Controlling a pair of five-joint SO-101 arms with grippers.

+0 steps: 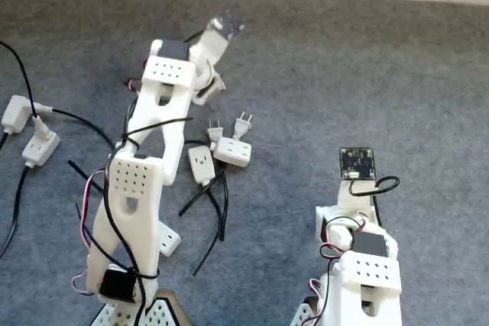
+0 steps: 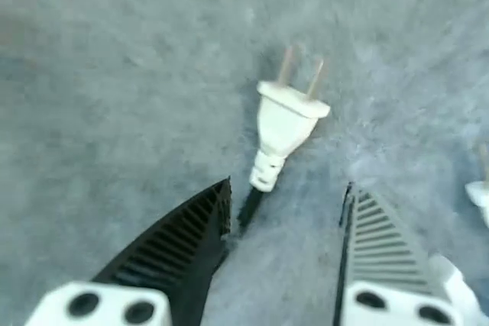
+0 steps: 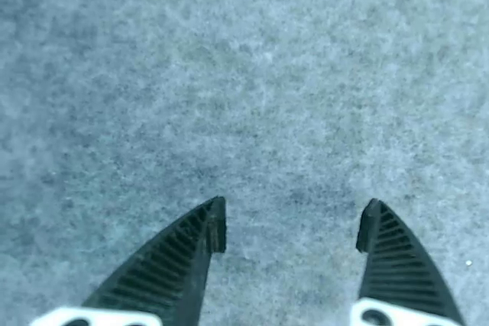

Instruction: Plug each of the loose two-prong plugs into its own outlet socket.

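The left claw (image 2: 287, 188) is hovering part open behind a plug (image 2: 285, 124), seemingly starting the pick; next, it needs advancing around the body.

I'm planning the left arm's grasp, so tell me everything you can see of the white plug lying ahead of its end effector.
The white plug looks like moulded plastic: a flanged face carrying two flat, brassy prongs, and a ribbed collar where a black cord leaves it. It lies flat on the grey carpet, prongs pointing away from the left end effector, which is open and grips nothing.
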